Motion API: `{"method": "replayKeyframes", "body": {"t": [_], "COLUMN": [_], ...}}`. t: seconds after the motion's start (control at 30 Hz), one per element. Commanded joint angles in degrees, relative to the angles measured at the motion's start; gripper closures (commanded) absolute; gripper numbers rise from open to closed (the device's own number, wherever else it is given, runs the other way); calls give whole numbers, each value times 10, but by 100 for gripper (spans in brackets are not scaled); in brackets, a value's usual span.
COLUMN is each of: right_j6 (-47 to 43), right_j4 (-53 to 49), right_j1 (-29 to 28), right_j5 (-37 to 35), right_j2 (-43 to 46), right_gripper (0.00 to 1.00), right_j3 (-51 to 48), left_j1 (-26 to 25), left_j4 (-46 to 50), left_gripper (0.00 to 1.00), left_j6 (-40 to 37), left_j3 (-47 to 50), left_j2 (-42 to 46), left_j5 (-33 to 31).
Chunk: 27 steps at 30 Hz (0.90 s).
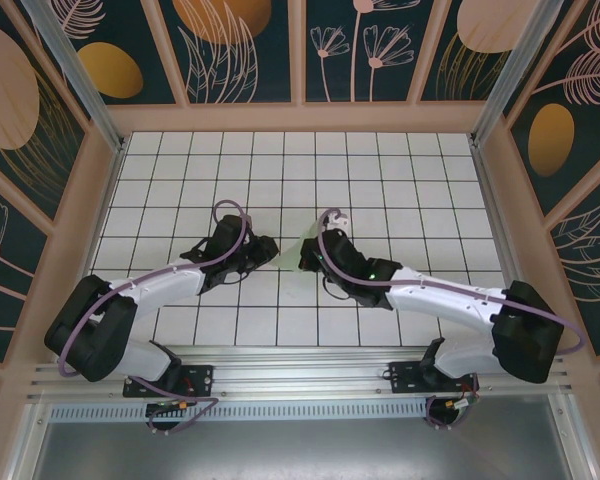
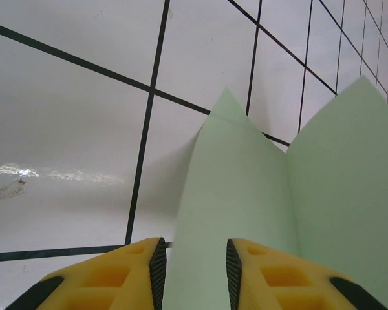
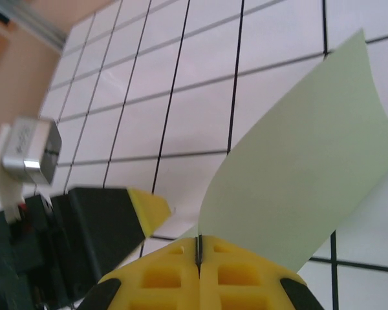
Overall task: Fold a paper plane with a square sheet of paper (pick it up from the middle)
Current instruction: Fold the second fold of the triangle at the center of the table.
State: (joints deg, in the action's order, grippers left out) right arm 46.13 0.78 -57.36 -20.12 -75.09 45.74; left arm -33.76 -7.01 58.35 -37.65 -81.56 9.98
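At the middle of the grid table (image 1: pixel 380 170), the square sheet of paper (image 1: pixel 294 247) stands bowed and creased, lifted off the tiles. At its 3 o'clock the right gripper (image 3: pixel 199 242) is clenched on one edge. At 9 o'clock the left gripper (image 2: pixel 193 248) straddles it, fingers apart.

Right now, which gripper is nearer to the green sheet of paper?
Right. The right gripper is shut on the sheet, touching it. The left gripper has its jaws apart on either side of the sheet, apparently not pinching it.
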Motion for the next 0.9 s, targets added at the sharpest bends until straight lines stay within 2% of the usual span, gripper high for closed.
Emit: {"method": "replayKeyframes", "body": {"t": [0.0,0.4,0.67,0.87], "right_j6": [20,45,39,39], "right_j4": [-15,13,22,47], "right_j1": [3,-41,-40,-36], "right_j5": [-8,52,74,92], "right_j2": [-7,-118,-125,-126], "right_gripper": [100,100,100,100], "right_j3": [5,14,-3,-23], "left_j1": [2,2,1,-4], "left_j4": [5,16,-40,-71], "left_gripper": [66,67,86,91], "left_j6": [-11,-8,16,12], "left_j3": [-8,2,34,40], "left_j2": [5,19,-16,-49], "left_j5": [2,-17,62,122]}}
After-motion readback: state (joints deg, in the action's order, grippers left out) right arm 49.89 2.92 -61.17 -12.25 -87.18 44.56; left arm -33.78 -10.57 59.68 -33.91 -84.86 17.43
